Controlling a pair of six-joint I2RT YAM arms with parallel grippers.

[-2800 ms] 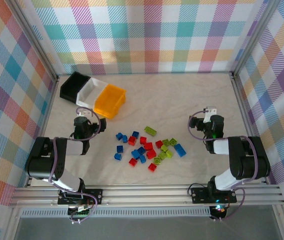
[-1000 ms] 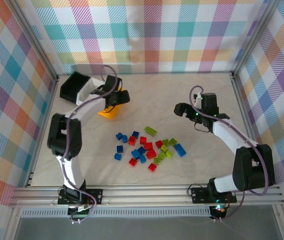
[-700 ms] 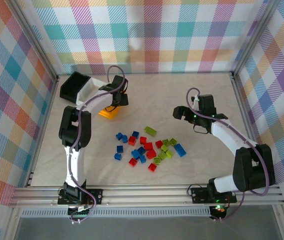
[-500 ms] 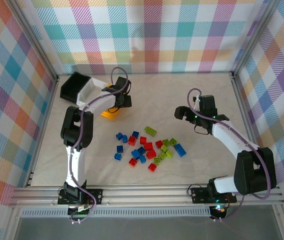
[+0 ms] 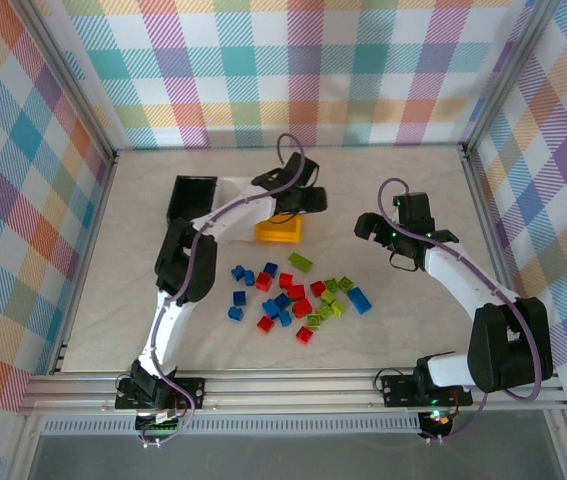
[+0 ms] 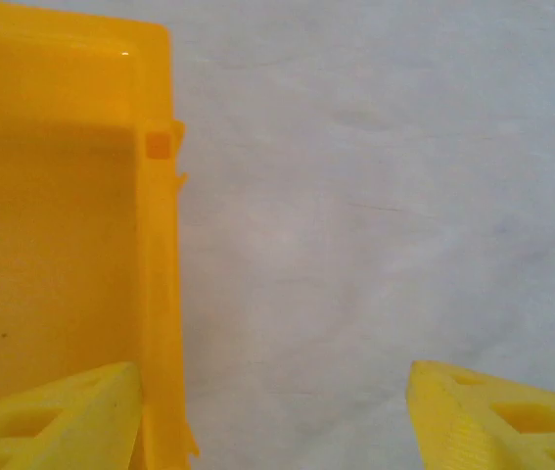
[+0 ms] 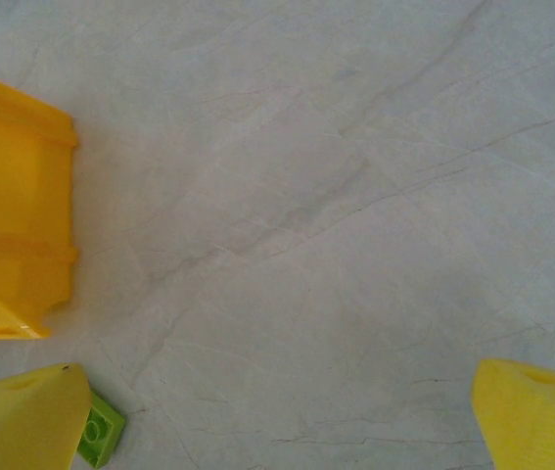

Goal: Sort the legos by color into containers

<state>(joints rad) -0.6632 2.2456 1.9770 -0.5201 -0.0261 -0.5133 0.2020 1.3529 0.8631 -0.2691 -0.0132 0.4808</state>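
Step in hand: likely setting out the containers near the pile, before any picking; no brick in either gripper.
Left gripper (image 6: 272, 401): fingers spread, straddling one wall of the orange-yellow bin (image 6: 160, 294); one finger inside, close against that wall, the other out over bare table (image 6: 355, 196), well clear of it; no squeeze on anything.
Right gripper (image 7: 277, 392): wide apart, nothing between the fingers, over bare table beside the same bin.
Legos (image 5: 298, 292): loose cluster of red, blue and lime green at mid-table, just near-side of the orange-yellow bin; none visible in a bin.
Lime green lego (image 7: 101, 436): flat on the table, just beside one right fingertip.
Black bin (image 5: 175, 205) and white bin (image 5: 233, 187): side by side, left of the orange-yellow one.
Next move calls for: lifting the left finger clear of the bin without tipping it; then going on with setting out the containers, the bricks still left alone.
Brands, labels, writing: none readable anywhere.
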